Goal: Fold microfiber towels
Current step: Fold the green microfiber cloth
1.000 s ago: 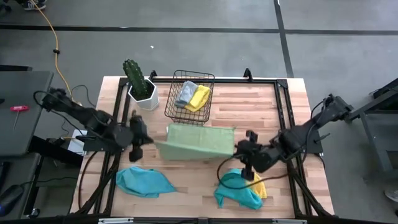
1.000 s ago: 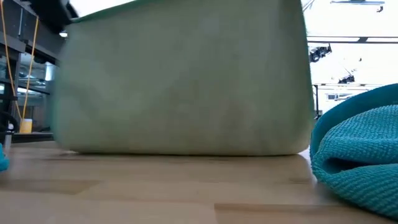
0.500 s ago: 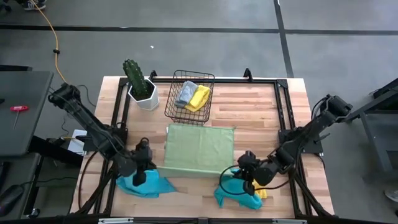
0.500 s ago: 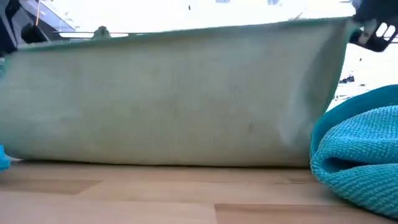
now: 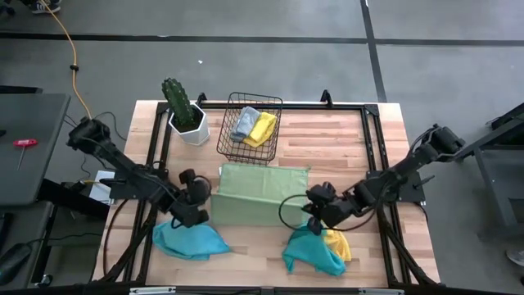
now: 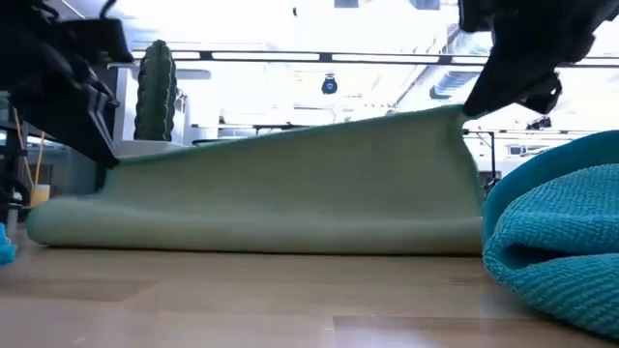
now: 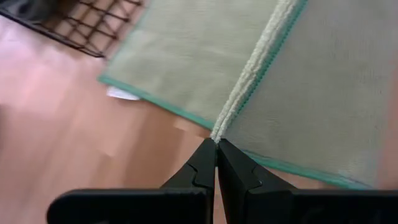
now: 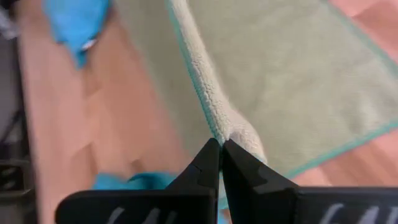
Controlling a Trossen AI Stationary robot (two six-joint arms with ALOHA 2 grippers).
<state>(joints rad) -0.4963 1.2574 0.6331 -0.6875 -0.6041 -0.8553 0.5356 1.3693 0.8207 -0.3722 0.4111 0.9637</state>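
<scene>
No readable text, label, brand, number or sign appeared in any view, neither on the pale wooden table (image 5: 327, 139) nor on the light green microfiber towel (image 5: 262, 190) spread across it.

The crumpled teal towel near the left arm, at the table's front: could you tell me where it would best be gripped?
On the teal towel, take the flat corner pointing toward the table's centre, approaching from above; the rest is bunched in folds, hiding the other edges.
</scene>
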